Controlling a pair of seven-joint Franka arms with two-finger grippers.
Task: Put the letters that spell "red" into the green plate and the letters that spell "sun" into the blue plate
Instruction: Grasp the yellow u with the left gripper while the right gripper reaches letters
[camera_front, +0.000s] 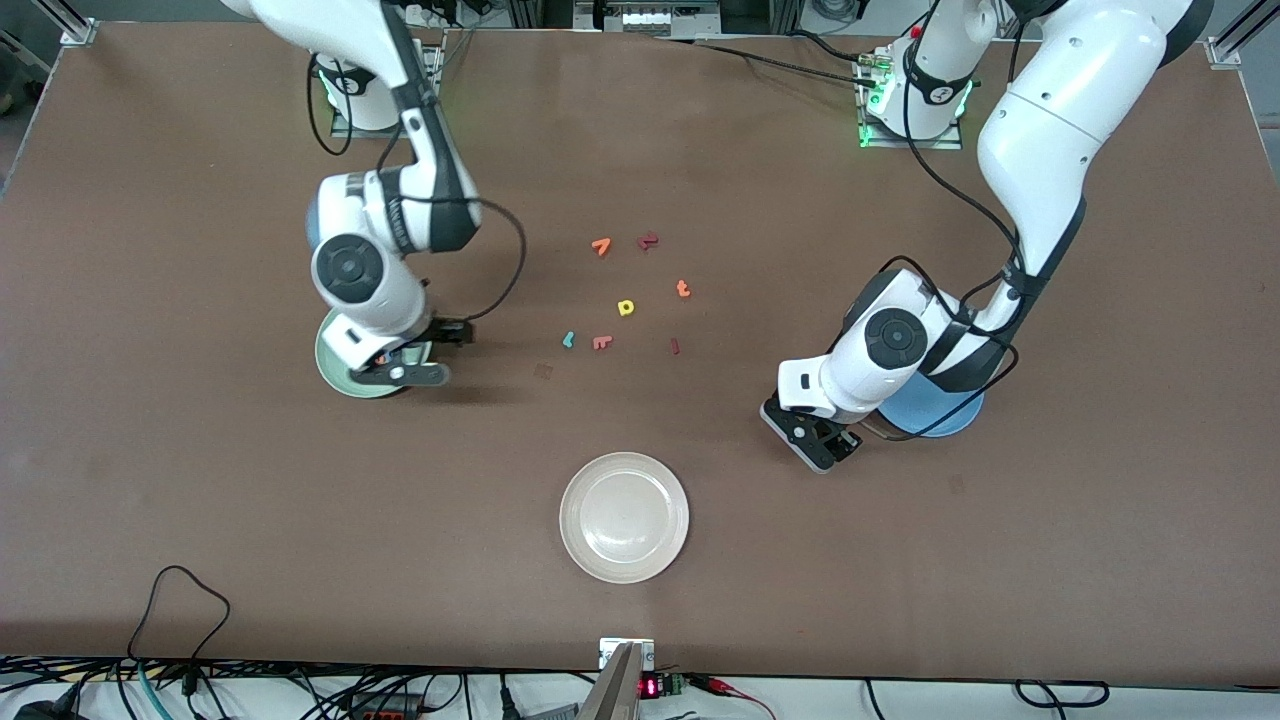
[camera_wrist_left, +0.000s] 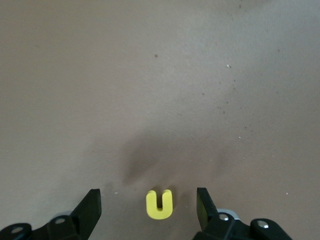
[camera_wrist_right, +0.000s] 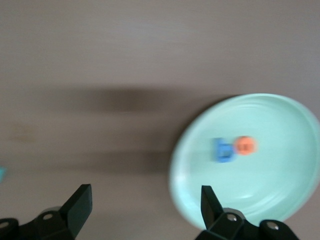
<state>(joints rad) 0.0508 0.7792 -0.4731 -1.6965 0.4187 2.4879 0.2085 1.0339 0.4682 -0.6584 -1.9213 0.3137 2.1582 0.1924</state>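
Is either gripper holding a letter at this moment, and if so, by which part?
Neither. The left gripper is open around the small yellow foam "u" lying on the table. The right gripper is open and empty beside the pale green plate.

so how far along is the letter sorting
Done: the green plate already holds the blue d and orange e. In hand: nothing is gripped; the left gripper is open around the yellow u on the table beside the blue plate, and the right gripper is open by the green plate. Left: the teal r lies among the loose letters; s and n are not visible.
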